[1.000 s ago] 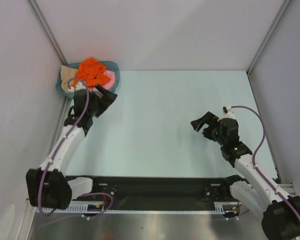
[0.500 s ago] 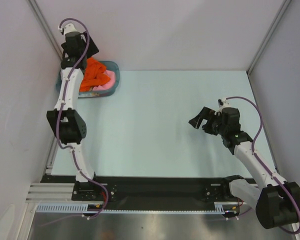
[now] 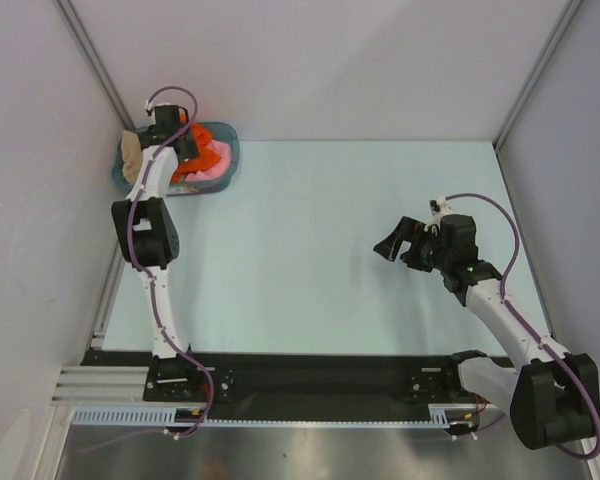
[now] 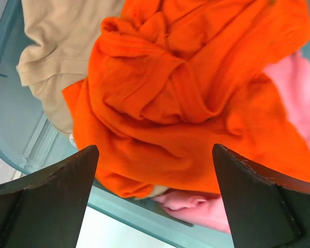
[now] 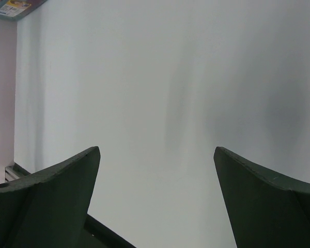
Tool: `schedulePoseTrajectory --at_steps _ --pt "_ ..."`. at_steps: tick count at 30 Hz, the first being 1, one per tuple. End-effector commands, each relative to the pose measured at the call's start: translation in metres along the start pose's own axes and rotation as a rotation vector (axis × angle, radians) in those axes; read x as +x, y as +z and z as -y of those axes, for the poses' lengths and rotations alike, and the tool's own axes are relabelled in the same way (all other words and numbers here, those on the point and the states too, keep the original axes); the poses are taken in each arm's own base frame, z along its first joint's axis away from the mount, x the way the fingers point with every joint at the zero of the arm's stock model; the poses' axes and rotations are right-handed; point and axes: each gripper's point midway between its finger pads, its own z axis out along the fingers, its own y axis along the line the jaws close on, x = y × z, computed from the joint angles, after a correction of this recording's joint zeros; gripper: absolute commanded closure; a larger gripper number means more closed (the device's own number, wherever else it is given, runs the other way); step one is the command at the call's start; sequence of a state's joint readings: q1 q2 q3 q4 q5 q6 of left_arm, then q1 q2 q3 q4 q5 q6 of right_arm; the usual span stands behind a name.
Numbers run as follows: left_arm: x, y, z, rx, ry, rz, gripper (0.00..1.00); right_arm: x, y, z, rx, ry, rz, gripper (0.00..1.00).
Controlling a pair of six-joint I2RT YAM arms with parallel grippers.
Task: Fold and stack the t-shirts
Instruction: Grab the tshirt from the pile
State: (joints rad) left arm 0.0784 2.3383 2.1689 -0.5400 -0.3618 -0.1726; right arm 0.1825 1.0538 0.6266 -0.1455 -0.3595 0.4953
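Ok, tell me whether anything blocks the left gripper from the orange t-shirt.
Nothing visible does. The left gripper hangs open directly over the orange t-shirt, which lies on top of the pink t-shirt and beige t-shirt in the basket, so no other cloth covers it.

Pale blue table (image 3: 320, 220), walled on three sides. A teal basket (image 3: 234, 152) sits on it in the far left corner, close to both walls.
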Motion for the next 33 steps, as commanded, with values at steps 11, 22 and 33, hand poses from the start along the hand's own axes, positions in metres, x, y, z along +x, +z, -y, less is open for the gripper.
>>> schedulePoseTrajectory --at_steps 11,22,33 --pt "0.018 0.02 -0.01 0.121 -0.132 -0.119 0.34 -0.015 -0.006 -0.01 -0.029 -0.019 0.044 0.0" --pt "-0.104 -0.078 0.002 0.338 -0.279 0.126 0.95 -0.017 -0.007 -0.013 -0.034 -0.009 0.044 0.0" --pt "-0.208 -0.336 0.018 0.684 -0.324 0.488 1.0 -0.012 -0.013 -0.015 -0.003 -0.018 0.036 0.0"
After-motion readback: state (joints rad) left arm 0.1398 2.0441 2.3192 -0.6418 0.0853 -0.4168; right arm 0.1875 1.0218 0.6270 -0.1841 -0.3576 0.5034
